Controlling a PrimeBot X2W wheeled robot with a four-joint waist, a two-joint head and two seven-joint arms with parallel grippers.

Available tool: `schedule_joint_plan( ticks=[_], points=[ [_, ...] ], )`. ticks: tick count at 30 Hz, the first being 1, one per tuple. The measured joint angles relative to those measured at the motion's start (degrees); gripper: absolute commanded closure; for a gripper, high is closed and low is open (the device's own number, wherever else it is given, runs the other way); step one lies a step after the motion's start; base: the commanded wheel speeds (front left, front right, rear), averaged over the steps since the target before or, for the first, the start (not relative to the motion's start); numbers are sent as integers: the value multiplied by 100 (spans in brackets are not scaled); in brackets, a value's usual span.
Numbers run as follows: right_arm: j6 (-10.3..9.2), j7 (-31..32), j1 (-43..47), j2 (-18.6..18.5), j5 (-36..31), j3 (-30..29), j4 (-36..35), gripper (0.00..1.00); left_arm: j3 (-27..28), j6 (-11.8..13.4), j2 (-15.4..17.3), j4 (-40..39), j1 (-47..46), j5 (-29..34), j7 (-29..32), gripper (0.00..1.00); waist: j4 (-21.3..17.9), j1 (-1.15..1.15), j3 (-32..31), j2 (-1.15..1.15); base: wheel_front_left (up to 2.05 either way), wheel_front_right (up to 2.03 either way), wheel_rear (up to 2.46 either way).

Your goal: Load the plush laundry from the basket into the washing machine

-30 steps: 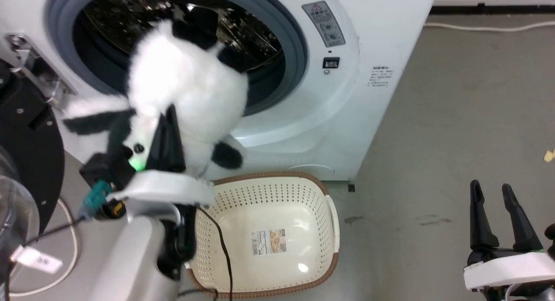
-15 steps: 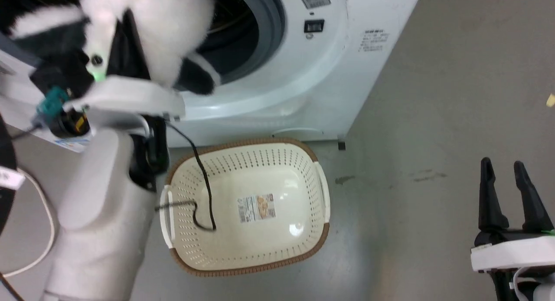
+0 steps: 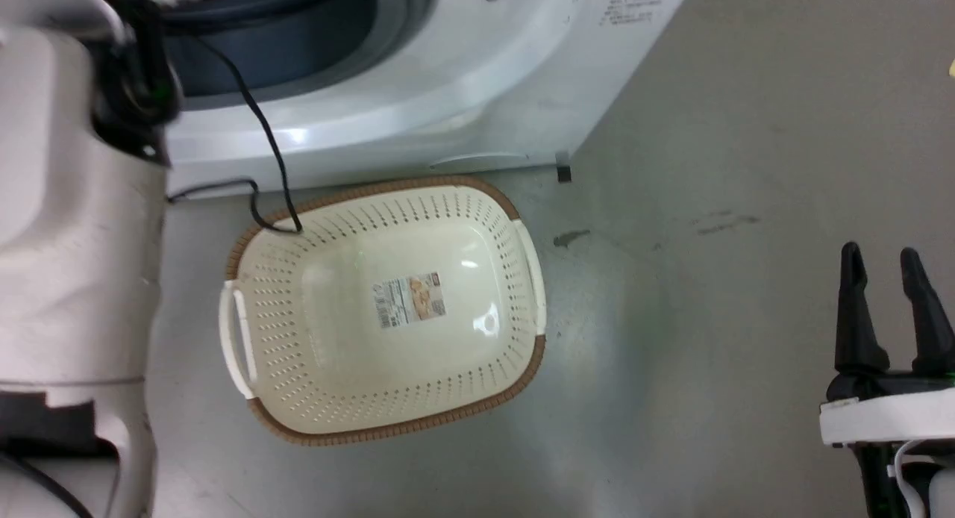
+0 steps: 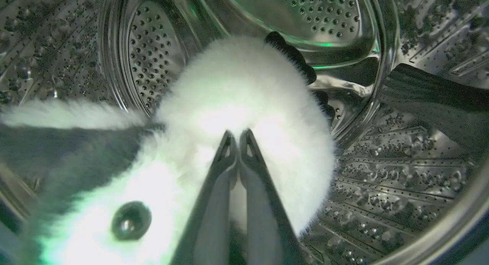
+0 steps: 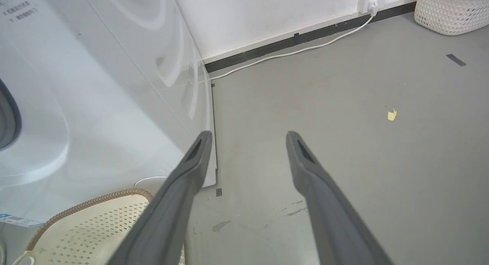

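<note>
**Ana:** Where is the plush laundry (image 4: 244,78)?

**Ben:** Inside the washing machine's (image 3: 448,92) drum (image 4: 382,173), which is shiny steel, punched with small holes and embossed. The left gripper (image 4: 237,137) has its jaws pinched together on the white fluff, with fur bulging on either side.

**Ana:** How much of the toy can you see?

**Ben:** Only part. There is a rounded white mass, a black tuft at its far edge and a dark band running off the left of the frame. One glossy button eye (image 4: 131,220) sits low down (green light tints the fur there). The bottom edge cuts off the rest.

**Ana:** And from the head?

**Ben:** The machine is cropped to the grey gasket's lower arc and the smooth white front. A pale forearm (image 3: 67,204) covers the left side, and a thin black cable (image 3: 261,130) trails from it to the basket's brown woven-look rim.

**Ana:** The basket (image 3: 343,387) itself?

**Ben:** It is oval, made of cream perforated plastic, and sits on the grey floor (image 3: 709,316) just before the machine. The barcode sticker on its bottom is in plain sight, its print too small to read.

**Ana:** The right gripper (image 3: 880,253)?

**Ben:** It is well apart from the basket. Its jaws are spread with a clear gap between them and hold nothing.
</note>
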Motion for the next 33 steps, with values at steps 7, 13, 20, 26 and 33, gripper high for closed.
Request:
schedule_joint_plan(
  ticks=[7, 13, 20, 26, 33],
  points=[
    [0, -16, -63, -60, 38, -68, -69, 0, 170, 52, 170, 233, -517, -18, 18, 100, -217, 0, 450, 0, 0, 0, 0],
    [0, -64, -65, -87, 116, -77, -88, 0, 157, 66, 205, 460, -764, -23, 121, 100, -338, 0, 735, 0, 0, 0, 0],
    [0, -67, -62, -118, 119, -75, -107, 0, 177, 98, 303, 649, -1034, -25, 127, 100, -381, -1, 894, 0, 0, 0, 0],
    [0, -65, -61, -155, 119, -103, -143, 0, 242, 196, 294, 827, -1204, -126, 144, 0, -374, 0, 942, 0, 0, 0, 0],
    [0, -60, -61, -164, 116, -126, -164, 0, 275, 185, 290, 1085, -1337, -218, 174, 0, -346, -1, 913, 0, 0, 0, 0]
  ],
)
